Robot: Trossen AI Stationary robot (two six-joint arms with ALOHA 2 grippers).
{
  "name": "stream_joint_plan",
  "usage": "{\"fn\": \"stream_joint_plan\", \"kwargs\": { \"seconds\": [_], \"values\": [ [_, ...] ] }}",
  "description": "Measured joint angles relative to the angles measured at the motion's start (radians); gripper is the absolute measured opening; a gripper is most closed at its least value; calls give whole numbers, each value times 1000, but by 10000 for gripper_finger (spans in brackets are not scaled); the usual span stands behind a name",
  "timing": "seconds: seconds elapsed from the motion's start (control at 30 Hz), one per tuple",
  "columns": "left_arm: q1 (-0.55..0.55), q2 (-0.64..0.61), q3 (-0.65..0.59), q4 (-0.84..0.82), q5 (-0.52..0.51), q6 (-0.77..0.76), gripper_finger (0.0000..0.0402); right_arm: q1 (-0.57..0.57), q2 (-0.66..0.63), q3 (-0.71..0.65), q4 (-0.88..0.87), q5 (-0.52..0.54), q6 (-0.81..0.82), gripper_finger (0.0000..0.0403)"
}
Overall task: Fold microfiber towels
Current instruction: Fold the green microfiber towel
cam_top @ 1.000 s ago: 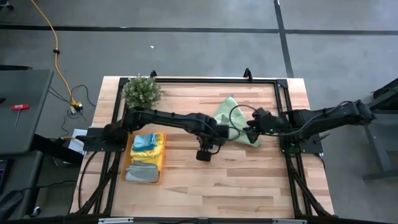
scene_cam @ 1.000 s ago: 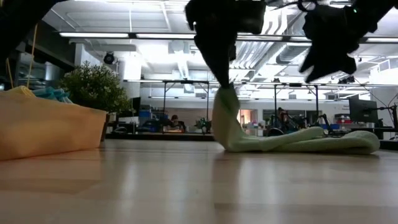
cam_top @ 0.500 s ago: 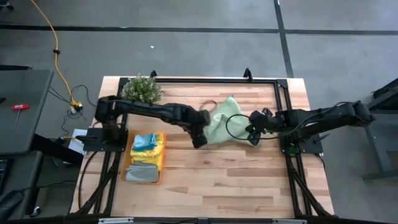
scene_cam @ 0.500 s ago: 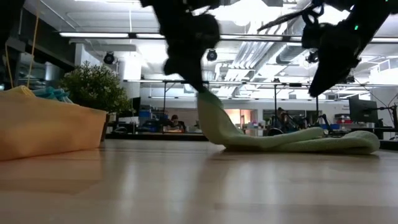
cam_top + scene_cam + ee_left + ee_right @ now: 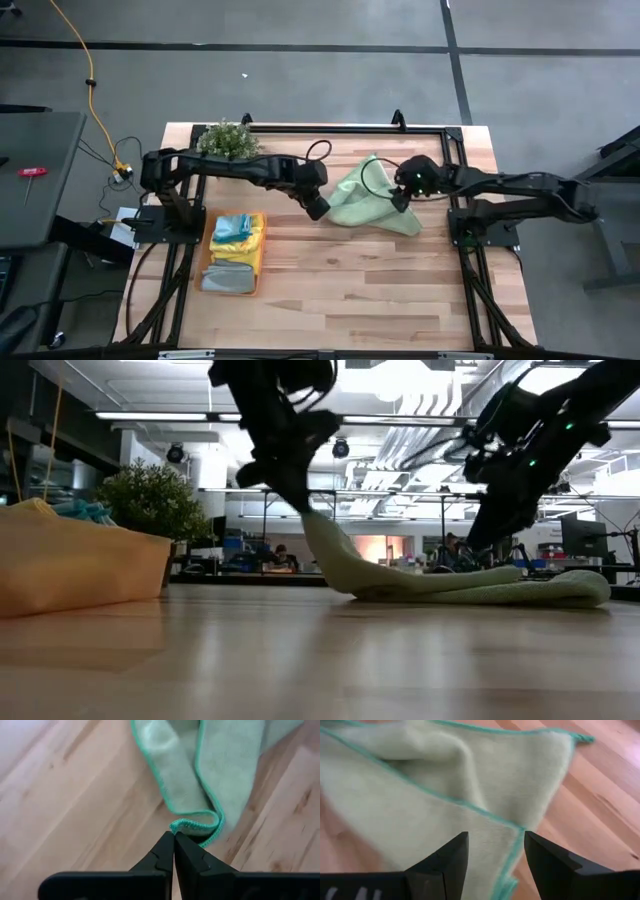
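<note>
A pale green microfiber towel (image 5: 372, 205) with a teal hem lies crumpled on the wooden table right of centre. My left gripper (image 5: 320, 209) is at the towel's left end and is shut on it. In the low view the towel (image 5: 470, 588) slopes up from the table to that gripper (image 5: 297, 506). My right gripper (image 5: 398, 198) hovers open just above the towel's right part (image 5: 445, 785), its fingers (image 5: 451, 856) apart and touching nothing. Folded yellow, blue and grey towels (image 5: 236, 232) lie stacked in the orange tray. My left gripper pinches a curled, hemmed corner of the towel (image 5: 189, 825) between its two shut fingertips (image 5: 174, 839). The fingers slant down from the table's left side. The corner is raised off the table, and the cloth (image 5: 330, 560) slopes down slack to the rest of the towel lying flat.
An orange tray (image 5: 256, 268) sits near the left side. A small bushy plant (image 5: 228, 144) stands at the far left corner. A black frame rail (image 5: 340, 129) runs along the table's far edge. Bare wood (image 5: 350, 290) stretches across the near half.
My left gripper has gone toward the table's left and far edge, rolling its wrist and drawing the held corner with it. That end of the towel now slants over to the left while the rest stays put. My right gripper has sunk toward the towel, still open.
</note>
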Motion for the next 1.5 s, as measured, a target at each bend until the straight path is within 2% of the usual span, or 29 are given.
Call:
{"fn": "stream_joint_plan", "kwargs": {
  "seconds": [0.17,0.33,0.43,0.73,0.83,1.17,1.3,1.4,1.5],
  "values": [
    [19,16,-1,44,7,-4,0,-84,103,-2,49,-12,-53,185],
    [30,16,-2,100,8,-4,0,-139,221,-2,96,-105,-96,185],
    [30,16,-2,117,8,10,0,-153,276,-2,102,-112,-117,185],
    [20,16,-2,114,0,30,0,-166,310,-2,178,-124,-128,183],
    [21,16,-2,113,-6,19,0,-165,310,-2,183,-130,-151,165],
    [21,16,-2,113,-20,-33,0,-169,310,-2,171,-102,-171,47],
    [21,16,-2,113,-19,-36,0,-193,311,-2,168,-161,-133,13],
    [21,16,-2,111,-19,-54,0,-209,292,-2,175,-211,-126,6],
    [21,16,-2,111,-19,-57,0,-221,247,0,167,-208,-126,15]
  ]
}}
